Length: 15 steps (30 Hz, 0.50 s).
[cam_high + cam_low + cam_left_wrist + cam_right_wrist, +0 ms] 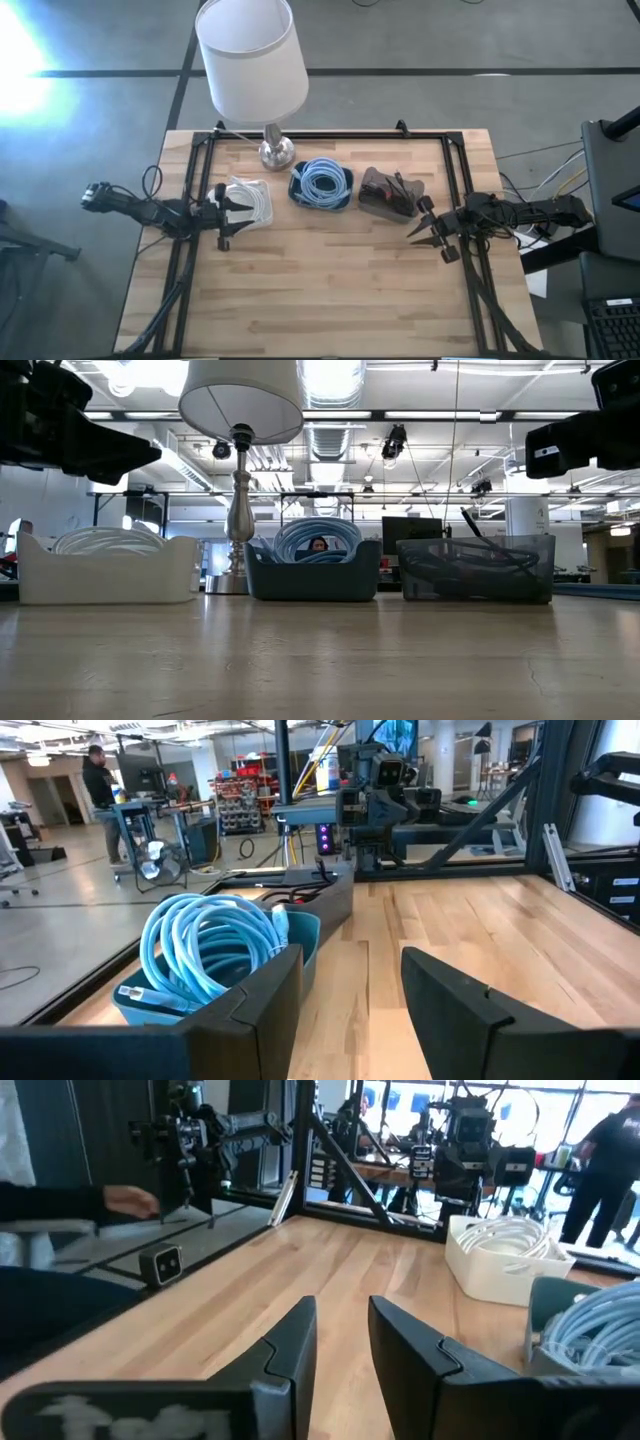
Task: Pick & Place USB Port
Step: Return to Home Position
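Three bins stand in a row on the wooden table's far half. A white bin [248, 200] holds white cable, a blue bin [322, 185] a coil of light-blue cable [205, 945], and a dark see-through bin [390, 192] dark cables. No USB port can be made out among them. My left gripper [228, 215] hovers level at the table's left, just near of the white bin, open and empty [350, 958]. My right gripper [420, 225] hovers level at the table's right, near the dark bin, open and empty [342, 1308].
A lamp with a white shade [252, 55] stands on its metal base [277, 152] at the far edge, behind the bins. Black frame rails [185, 250] run along both table sides. Bare wood [330, 290] fills the near half. People [100, 770] move in the room beyond.
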Each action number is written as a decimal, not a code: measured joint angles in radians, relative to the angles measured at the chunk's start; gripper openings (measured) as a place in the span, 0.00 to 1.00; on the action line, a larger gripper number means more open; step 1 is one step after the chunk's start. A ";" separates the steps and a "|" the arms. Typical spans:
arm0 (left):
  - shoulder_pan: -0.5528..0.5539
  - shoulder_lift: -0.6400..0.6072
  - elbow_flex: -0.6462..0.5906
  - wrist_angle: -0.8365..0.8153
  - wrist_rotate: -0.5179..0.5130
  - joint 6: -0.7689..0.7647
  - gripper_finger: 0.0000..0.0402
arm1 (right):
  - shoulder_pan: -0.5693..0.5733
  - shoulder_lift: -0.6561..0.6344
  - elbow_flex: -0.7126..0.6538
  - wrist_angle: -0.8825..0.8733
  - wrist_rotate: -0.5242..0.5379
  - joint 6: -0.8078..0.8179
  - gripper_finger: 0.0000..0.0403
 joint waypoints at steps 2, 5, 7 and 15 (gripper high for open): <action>0.000 0.000 0.000 -0.002 0.000 0.000 0.44 | 0.000 0.000 0.000 0.000 0.000 -0.036 0.23; 0.000 0.000 0.000 -0.003 0.000 0.000 0.44 | 0.000 0.000 0.000 0.000 0.002 -0.113 0.22; 0.000 0.000 0.000 -0.003 0.000 0.000 0.44 | 0.000 0.000 0.000 0.000 0.002 -0.155 0.21; 0.000 0.000 -0.001 -0.004 0.000 0.000 0.44 | 0.000 0.000 0.000 0.000 0.002 -0.110 0.17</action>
